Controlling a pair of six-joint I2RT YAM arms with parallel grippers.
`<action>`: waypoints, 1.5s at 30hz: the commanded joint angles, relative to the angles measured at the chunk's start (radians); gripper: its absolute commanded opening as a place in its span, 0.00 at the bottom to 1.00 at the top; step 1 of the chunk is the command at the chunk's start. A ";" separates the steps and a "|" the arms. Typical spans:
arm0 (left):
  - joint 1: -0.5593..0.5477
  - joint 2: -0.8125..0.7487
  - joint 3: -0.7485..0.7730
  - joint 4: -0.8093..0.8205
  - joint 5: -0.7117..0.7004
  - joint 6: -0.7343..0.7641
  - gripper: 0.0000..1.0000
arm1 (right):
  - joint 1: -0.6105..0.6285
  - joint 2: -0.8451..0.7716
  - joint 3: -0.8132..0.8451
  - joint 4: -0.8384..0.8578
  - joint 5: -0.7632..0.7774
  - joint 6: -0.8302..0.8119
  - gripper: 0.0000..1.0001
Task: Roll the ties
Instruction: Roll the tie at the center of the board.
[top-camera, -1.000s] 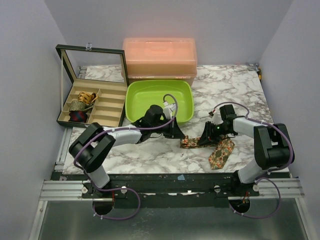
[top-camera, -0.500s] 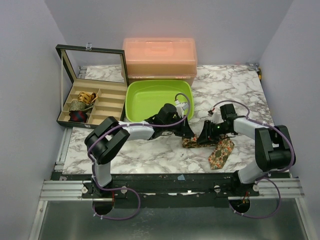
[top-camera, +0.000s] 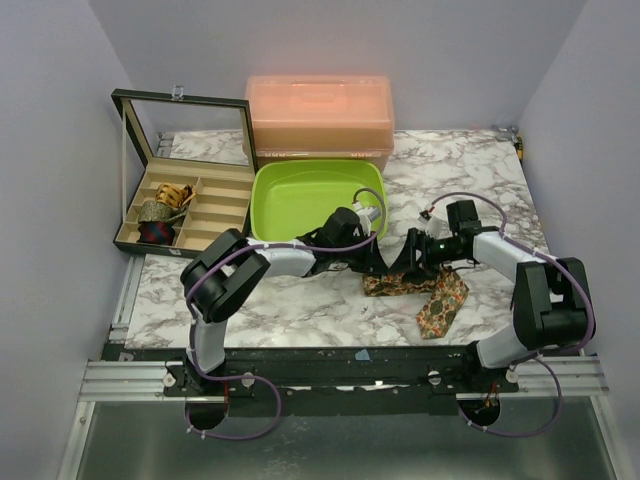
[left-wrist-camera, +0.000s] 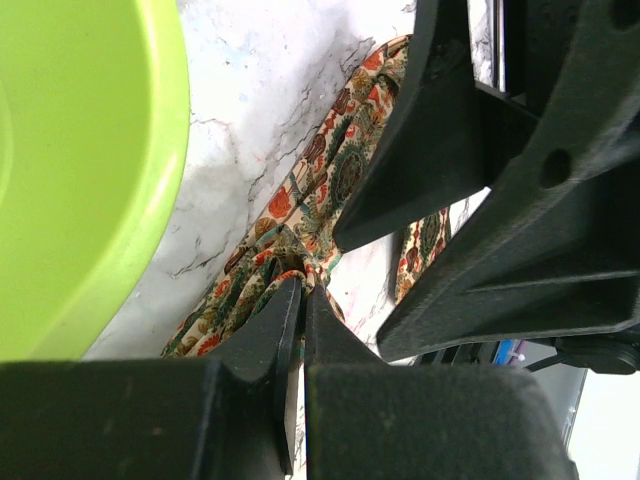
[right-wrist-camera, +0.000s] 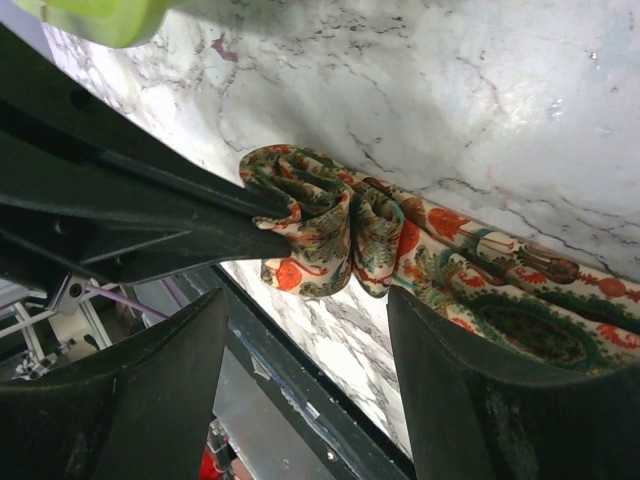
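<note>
- The left arm (top-camera: 270, 265) reaches low and to the right, with its forearm stretched almost flat and its wrist pointing at the other gripper.
- The left gripper (left-wrist-camera: 303, 285) has its fingers pressed nearly together with only a thin slit between them. The tips pinch the folded end of the tie (right-wrist-camera: 330, 225).
- The right arm (top-camera: 500, 250) bends at the elbow and reaches inward, with its wrist tipped down.
- The right gripper (right-wrist-camera: 305, 300) is spread wide, one finger on each side of the tie's rolled end, neither pad pressing on it.
- The two grippers meet head-on: the left fingertips lie between the right fingers, just ahead of them.
</note>
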 joint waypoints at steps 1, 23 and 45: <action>-0.009 0.027 0.029 -0.009 0.004 0.001 0.00 | 0.001 0.055 -0.027 0.062 -0.019 0.004 0.68; -0.020 0.053 0.064 0.002 0.056 -0.015 0.00 | 0.051 0.108 -0.051 0.168 -0.003 -0.012 0.54; -0.005 0.016 0.044 0.128 0.117 -0.053 0.01 | 0.053 0.162 -0.035 0.124 -0.019 -0.030 0.35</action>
